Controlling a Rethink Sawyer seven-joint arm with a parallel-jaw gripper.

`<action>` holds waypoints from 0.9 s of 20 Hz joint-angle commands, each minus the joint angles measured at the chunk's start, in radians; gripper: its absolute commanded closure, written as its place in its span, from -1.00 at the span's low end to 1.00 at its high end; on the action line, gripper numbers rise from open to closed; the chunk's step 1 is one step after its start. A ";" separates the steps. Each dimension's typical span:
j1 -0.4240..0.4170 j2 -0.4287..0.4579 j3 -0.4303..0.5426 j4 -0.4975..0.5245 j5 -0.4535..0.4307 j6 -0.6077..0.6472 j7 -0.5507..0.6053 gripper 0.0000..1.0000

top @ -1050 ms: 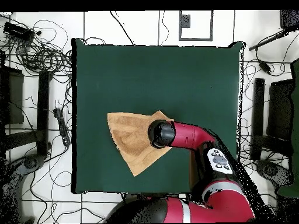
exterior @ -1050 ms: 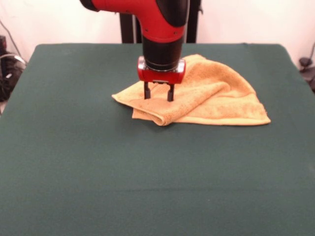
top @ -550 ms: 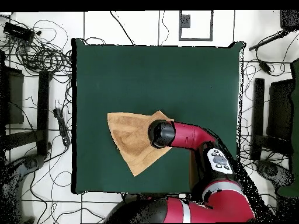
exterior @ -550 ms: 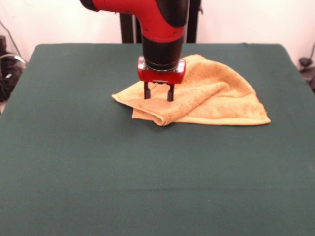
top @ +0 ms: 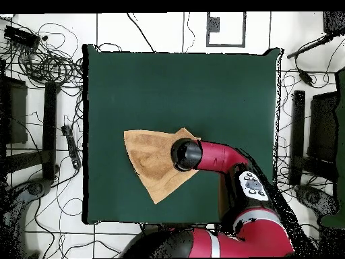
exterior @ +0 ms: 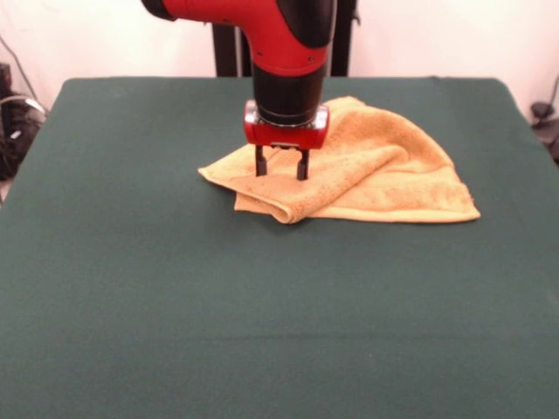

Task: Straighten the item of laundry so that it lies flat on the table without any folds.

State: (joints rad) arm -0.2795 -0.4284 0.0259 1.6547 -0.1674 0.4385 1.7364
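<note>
1. Nothing has moved against the earlier frames: arm, hand and towel sit just as they did.
2. Hand (exterior: 279, 168) is pointed straight down over the towel (exterior: 367, 179), fingers a moderate gap apart with nothing between them. Tips are at the cloth surface on the folded-over flap; whether they press in or only touch cannot be told.
3. Towel lies on the tabletop (exterior: 262, 314), toward the robot's side of it and well in from every edge. Overhead view shows the towel (top: 151, 158) as a rough triangle, so one part is doubled over the rest.
4. Front view: a soft rolled fold runs along the camera-side edge of the towel, just below the hand. Single-layer part spreads away from the hand, ending in a flat corner.
5. Handling judgement: terry cloth, light, limp, no stiffness. It will drape and drag rather than slide as one piece; friction on the cloth-covered tabletop is likely high.
6. Best hold, by my reading: pinch only the top layer at the loose corner of the flap beside the hand, then peel it back off the lower layer.
7. Risk: catching both layers would drag the whole towel and keep the fold.
</note>
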 commanded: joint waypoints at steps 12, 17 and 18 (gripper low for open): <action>-0.003 0.094 0.093 -0.108 -0.065 -0.038 -0.011 -1.00; -0.005 0.097 0.093 -0.113 -0.069 -0.035 -0.017 -1.00; -0.005 0.097 0.093 -0.114 -0.070 -0.035 -0.017 -1.00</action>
State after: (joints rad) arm -0.2796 -0.4280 0.0269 1.6523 -0.1717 0.4412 1.7364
